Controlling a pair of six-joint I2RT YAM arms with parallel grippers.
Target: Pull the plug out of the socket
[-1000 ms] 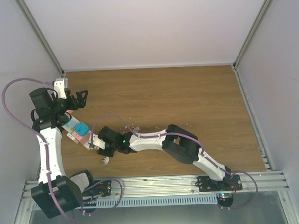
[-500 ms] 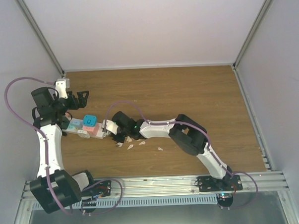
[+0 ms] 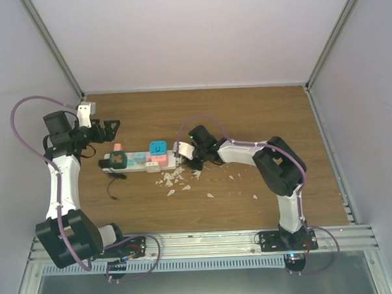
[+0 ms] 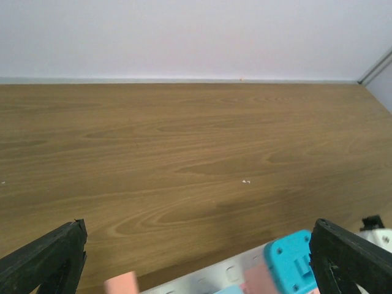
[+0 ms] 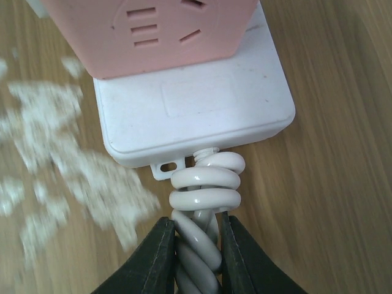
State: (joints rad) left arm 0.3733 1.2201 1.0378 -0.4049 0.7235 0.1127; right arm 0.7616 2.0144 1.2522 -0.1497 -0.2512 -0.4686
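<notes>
Within the last second the socket [image 3: 141, 164], a long white power strip, is dragged away from the left arm's base and swings from a slant to lie nearly level across the top view. The right gripper [image 3: 185, 152] does the pulling: its jaws have narrowed and now pinch the coiled white cord [image 5: 205, 184] just past the strip's end, with the strip's white end wall directly ahead of its fingertips. The left gripper [image 3: 108, 129] stays spread wide and holds nothing, hovering just beyond the strip's opposite end. A dark plug [image 3: 116, 162] sits in that end, close below the open jaws, with its black lead [image 3: 113, 184] trailing off on the side away from them. The plug looks still seated, so the pulling itself is not yet done; the move seems to have brought it within the left gripper's reach while the right one anchors the strip. The strip's long axis runs from one gripper to the other, cord end toward the right gripper, plug end toward the left, socket faces up. A blue block [image 3: 158, 147] stands on the strip nearer the right gripper; whether it is another plug I cannot tell. White flakes [image 3: 175, 180] lie scattered beside the cord end.
</notes>
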